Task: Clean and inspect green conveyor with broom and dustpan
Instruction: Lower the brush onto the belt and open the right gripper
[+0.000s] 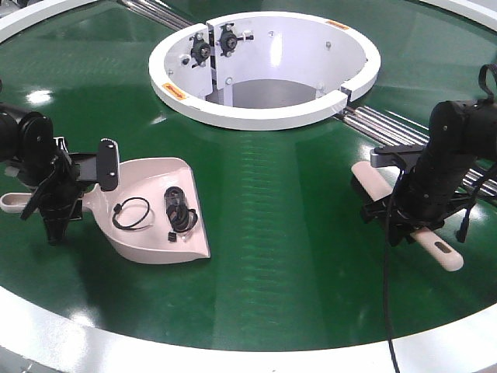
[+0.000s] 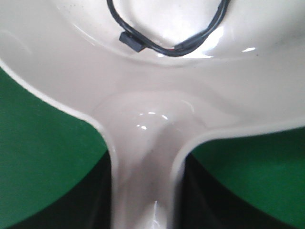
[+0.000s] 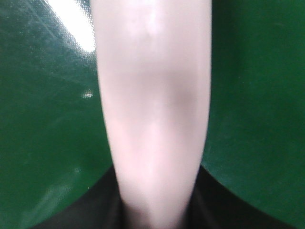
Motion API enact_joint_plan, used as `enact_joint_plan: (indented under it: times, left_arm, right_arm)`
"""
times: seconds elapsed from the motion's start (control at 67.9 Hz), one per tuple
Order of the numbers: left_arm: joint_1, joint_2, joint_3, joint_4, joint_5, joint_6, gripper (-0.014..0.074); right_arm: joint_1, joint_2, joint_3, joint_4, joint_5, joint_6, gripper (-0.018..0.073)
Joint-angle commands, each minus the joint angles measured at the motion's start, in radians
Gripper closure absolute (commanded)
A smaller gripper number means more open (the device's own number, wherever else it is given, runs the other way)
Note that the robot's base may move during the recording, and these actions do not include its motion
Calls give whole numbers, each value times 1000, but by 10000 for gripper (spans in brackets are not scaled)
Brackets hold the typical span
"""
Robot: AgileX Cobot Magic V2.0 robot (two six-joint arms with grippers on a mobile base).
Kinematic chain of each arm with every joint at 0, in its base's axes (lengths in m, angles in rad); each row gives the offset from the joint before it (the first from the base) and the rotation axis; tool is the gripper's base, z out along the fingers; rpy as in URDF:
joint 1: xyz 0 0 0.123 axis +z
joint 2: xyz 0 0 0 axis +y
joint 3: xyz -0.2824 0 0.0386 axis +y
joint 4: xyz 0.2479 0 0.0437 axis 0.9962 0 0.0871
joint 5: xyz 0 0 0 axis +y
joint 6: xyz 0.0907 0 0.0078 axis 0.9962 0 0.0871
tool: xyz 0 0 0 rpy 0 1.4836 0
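Count, this frame: green conveyor [image 1: 264, 202] ×1, white hub [image 1: 264, 118] ×1; left gripper [image 1: 56, 208] and right gripper [image 1: 404, 224], ×2 total; dustpan [image 1: 155, 183] ×1 at left gripper; broom [image 1: 439, 253] ×1 at right gripper; black cables ×2, loop [image 1: 130, 212] and bundle [image 1: 180, 208], just ahead of left gripper

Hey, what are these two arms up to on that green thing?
It's a sweeping job on the green conveyor. The left gripper holds the dustpan by its handle; the pan rests on the conveyor with black cables lying in it. The right gripper holds the broom by its handle, well apart from the pan.
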Motion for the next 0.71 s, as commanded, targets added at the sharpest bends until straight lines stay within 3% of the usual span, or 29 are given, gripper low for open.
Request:
enact_joint_plan:
  times: [0.0,0.191,0.339,0.559,0.692]
  left_arm:
    - [-5,-35,-26,-34,12,-13,521]
    - [-5,-33,-26,-34,13,-13,391]
    - [-5,-33,-26,-34,21,-13,209]
    - [-5,-35,-26,-34,39,-13,-13]
    - [-5,-38,-26,-37,58,-16,-57]
  right_arm:
    - [-4,-46,-24,-1,-1,4,362]
    - [-4,-46,-24,-1,4,7,221]
    - [-4,-46,-24,-1,2,7,150]
    - [-4,-47,-24,-3,2,1,132]
    - [-4,-69,-24,-9,-15,0,132]
